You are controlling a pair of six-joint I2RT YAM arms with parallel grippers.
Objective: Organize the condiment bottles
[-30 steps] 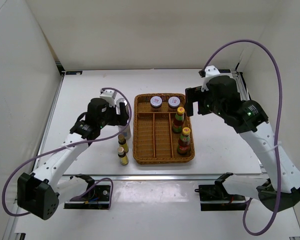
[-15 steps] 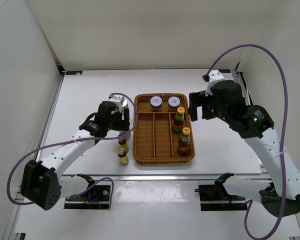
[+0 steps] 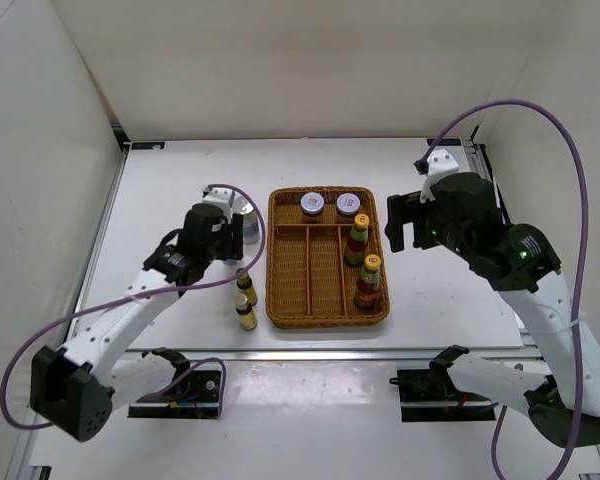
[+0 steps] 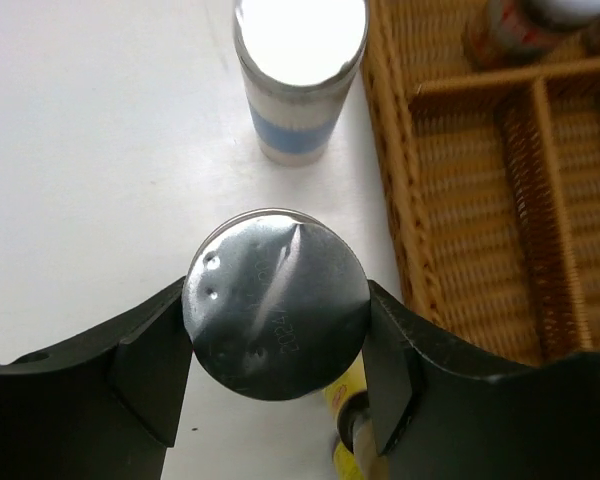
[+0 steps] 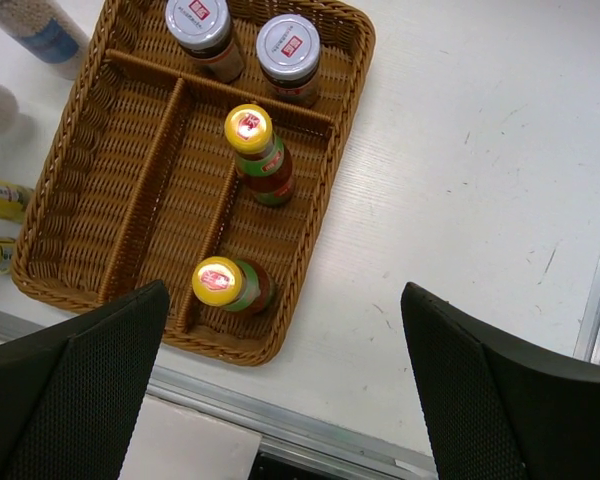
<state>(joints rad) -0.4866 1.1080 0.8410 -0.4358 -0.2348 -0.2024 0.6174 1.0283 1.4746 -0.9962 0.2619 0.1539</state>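
Observation:
My left gripper (image 4: 276, 385) is shut on a silver-topped shaker (image 4: 276, 305), one finger pressed to each side of its body, just left of the wicker tray (image 4: 400, 200). A second shaker (image 4: 300, 80) with a blue band stands beyond it, also seen from above (image 3: 248, 224). Two tiny yellow-labelled bottles (image 3: 246, 288) (image 3: 246, 314) stand by the tray's left rim. Two pale-lidded jars (image 3: 312, 204) (image 3: 349, 204) fill the tray's back compartment. Two red sauce bottles (image 5: 255, 150) (image 5: 225, 283) stand in its right lane. My right gripper (image 5: 285, 290) hangs open and empty, high over the tray's right corner.
The tray's (image 3: 325, 318) left and middle lanes hold nothing. An aluminium rail (image 5: 310, 430) runs along the table's near edge, and white walls close in the left, back and right sides.
The left jaws have closed onto the shaker beside the tray. The right arm has drawn back to the right, still open.

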